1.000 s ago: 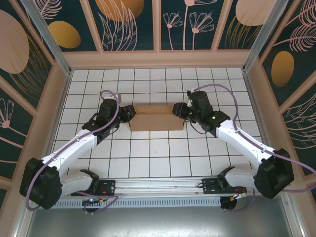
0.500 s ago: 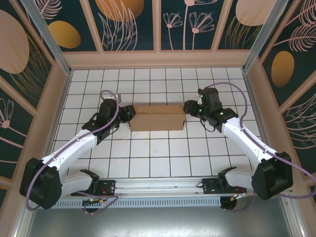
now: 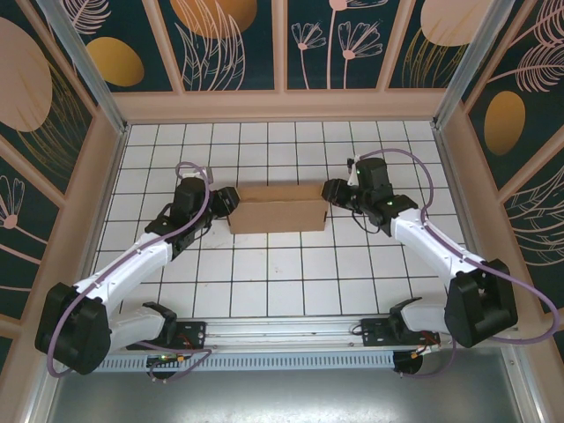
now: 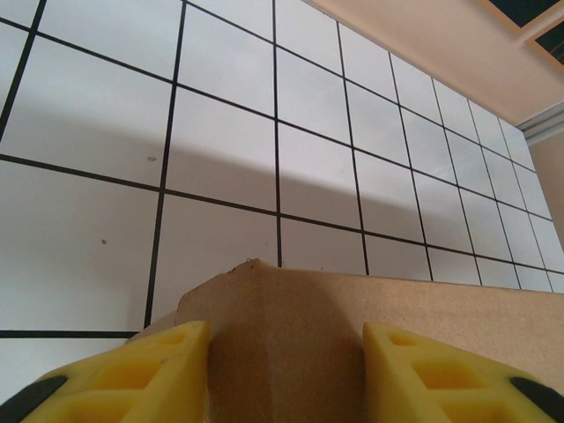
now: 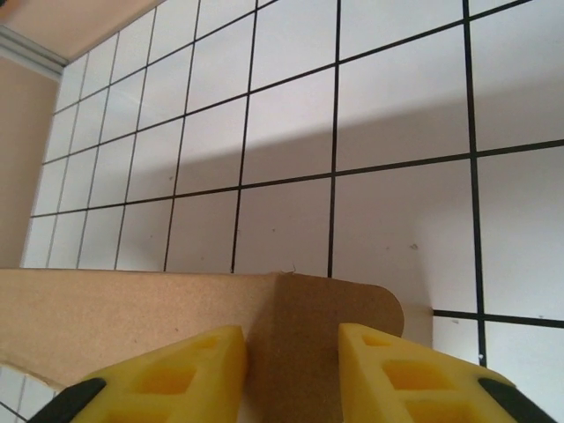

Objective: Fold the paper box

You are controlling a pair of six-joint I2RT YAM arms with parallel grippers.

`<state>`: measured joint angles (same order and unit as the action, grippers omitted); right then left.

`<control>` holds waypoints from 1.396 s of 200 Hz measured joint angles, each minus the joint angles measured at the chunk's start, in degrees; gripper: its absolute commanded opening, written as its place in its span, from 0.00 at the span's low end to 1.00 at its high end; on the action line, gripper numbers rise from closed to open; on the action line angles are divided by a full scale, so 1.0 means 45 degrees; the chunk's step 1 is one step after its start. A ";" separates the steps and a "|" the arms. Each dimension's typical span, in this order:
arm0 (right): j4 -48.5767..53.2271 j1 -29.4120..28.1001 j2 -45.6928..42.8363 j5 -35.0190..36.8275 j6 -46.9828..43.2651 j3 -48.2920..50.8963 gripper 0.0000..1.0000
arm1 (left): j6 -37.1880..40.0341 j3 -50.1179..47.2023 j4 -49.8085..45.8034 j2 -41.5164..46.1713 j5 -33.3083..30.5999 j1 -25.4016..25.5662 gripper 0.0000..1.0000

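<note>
Tiled table (image 3: 264, 273): white grid, walled on 3 sides. The 2 arms are reaching in from the near edge, left arm (image 3: 132, 260) and right arm (image 3: 432, 247), and are converging on the same thing.

Paper box (image 3: 278, 211): it is lying mid-table, long axis across, between the 2 wrists. From above it is reading as a shallow brown shape with walls partly raised (how far the folding has got I cannot tell from this height).

Left gripper (image 3: 231, 201): it is sitting at the box's left end. In its wrist view the yellow fingers (image 4: 167, 366) are standing apart, and the cardboard is running on behind both of them, so nothing is being pinched between them. A vertical crease (image 4: 256, 291) is lying in the gap.

Right gripper (image 3: 330, 192): it is sitting at the right end, mirrored. Its fingers (image 5: 194, 370) are likewise spread, narrower than the left pair, straddling a fold line beside a rounded flap corner (image 5: 352, 308). Contact with the board I cannot confirm.

Step in hand, my judgement: squaring up the 2 end walls.

To do it well:
- Push both ends inward evenly, so that the box is not sliding sideways on the smooth tiles.
- Keep each crease centred between the fingers, so that the wall is bending on its score and not buckling.
- Press low on the wall; a high push is likely to be tipping the whole box.
</note>
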<state>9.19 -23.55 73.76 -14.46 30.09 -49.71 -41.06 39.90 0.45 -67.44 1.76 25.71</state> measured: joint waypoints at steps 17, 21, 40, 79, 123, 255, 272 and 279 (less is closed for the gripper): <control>0.0117 0.0238 0.0000 -0.0403 0.0049 0.0000 0.47 | 0.0087 0.0049 -0.0291 0.0107 0.0097 0.0034 0.66; 0.0160 0.0287 -0.0005 -0.0486 0.0034 0.0000 0.48 | 0.0097 0.0097 -0.0427 0.0136 0.0121 0.0049 0.68; 0.0544 0.0544 -0.0107 -0.0772 -0.0112 -0.0087 0.53 | 0.0374 0.0622 -0.1341 0.0248 -0.0058 0.0107 0.76; 0.1457 0.0777 -0.0141 -0.0811 -0.0869 -0.1287 0.64 | 0.1112 0.2127 -0.2482 0.0403 -0.0529 0.0107 0.83; 0.2293 0.0787 -0.0194 0.0000 -0.2380 -0.2856 0.53 | 0.2642 0.3706 -0.3531 0.0413 -0.1661 0.0107 0.77; -0.0393 0.1598 -0.2395 -0.3211 -1.6781 -0.0559 0.46 | 1.4600 0.2302 -0.2739 0.3152 0.1253 0.0073 0.86; 0.0238 0.1826 -0.1579 -0.3478 -1.8049 -0.0607 0.46 | 1.5756 0.1681 -0.3060 0.3259 0.2249 -0.0573 0.87; 0.0471 0.1836 -0.1311 -0.3560 -1.8418 -0.0617 0.46 | 1.6058 0.1540 -0.3211 0.3240 0.2739 -0.1069 0.87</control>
<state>11.31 -15.29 67.85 -30.48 -52.80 -52.49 31.20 46.83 -14.00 -52.86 14.09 20.91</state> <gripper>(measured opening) 0.461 0.867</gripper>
